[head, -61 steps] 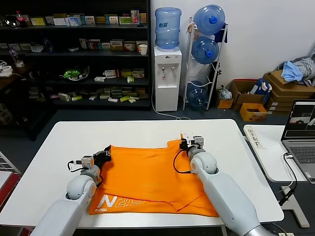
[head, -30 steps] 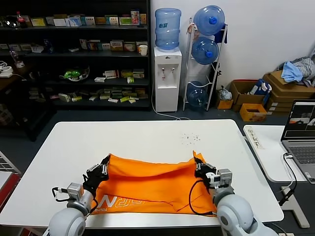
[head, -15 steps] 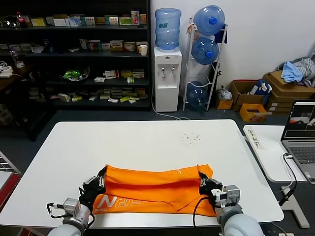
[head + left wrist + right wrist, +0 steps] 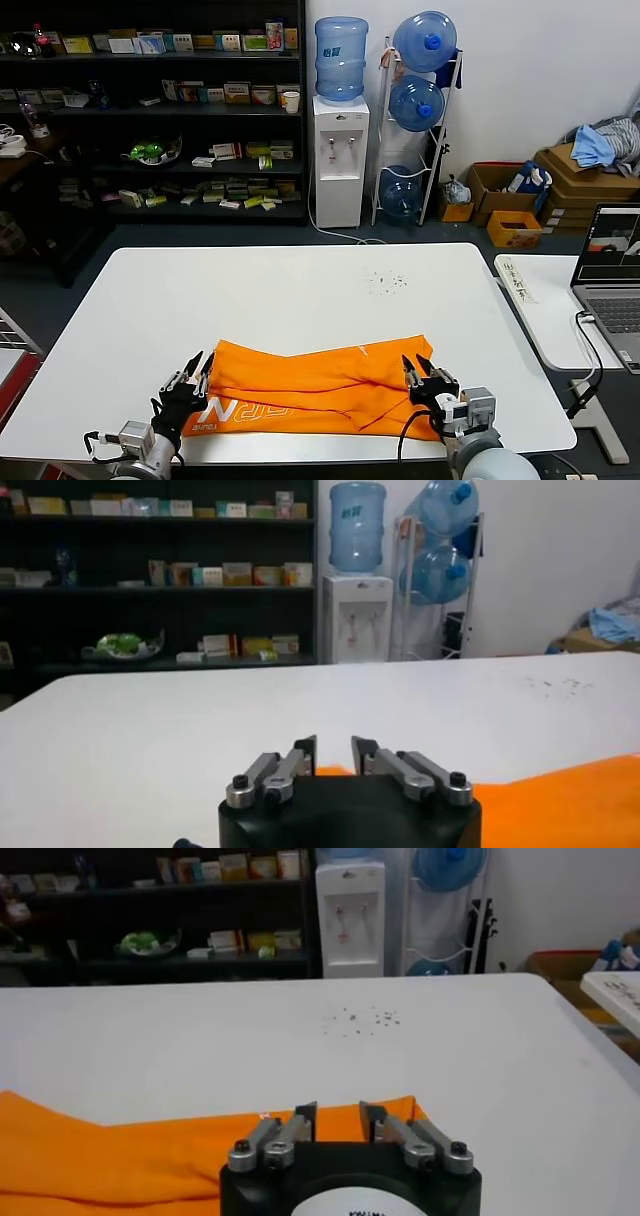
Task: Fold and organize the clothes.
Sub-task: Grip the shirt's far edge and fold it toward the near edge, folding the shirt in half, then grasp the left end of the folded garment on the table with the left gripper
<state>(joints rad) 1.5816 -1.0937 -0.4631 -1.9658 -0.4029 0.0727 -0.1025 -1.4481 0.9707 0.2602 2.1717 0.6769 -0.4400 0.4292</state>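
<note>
On the white table (image 4: 300, 290) lies the folded T-shirt (image 4: 310, 385); left gripper (image 4: 195, 367) and right gripper (image 4: 418, 368) stand narrowly parted, empty, at its ends.

You see right gripper (image 4: 337, 1114), jaws parted, at the orange T-shirt (image 4: 120, 1148) edge on the white surface (image 4: 300, 1038).

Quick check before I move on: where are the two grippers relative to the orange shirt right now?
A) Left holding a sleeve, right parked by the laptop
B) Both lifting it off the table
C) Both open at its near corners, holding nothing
C: the left gripper and right gripper show parted fingers with nothing between them, and the orange T-shirt lies folded on the white table.
</note>
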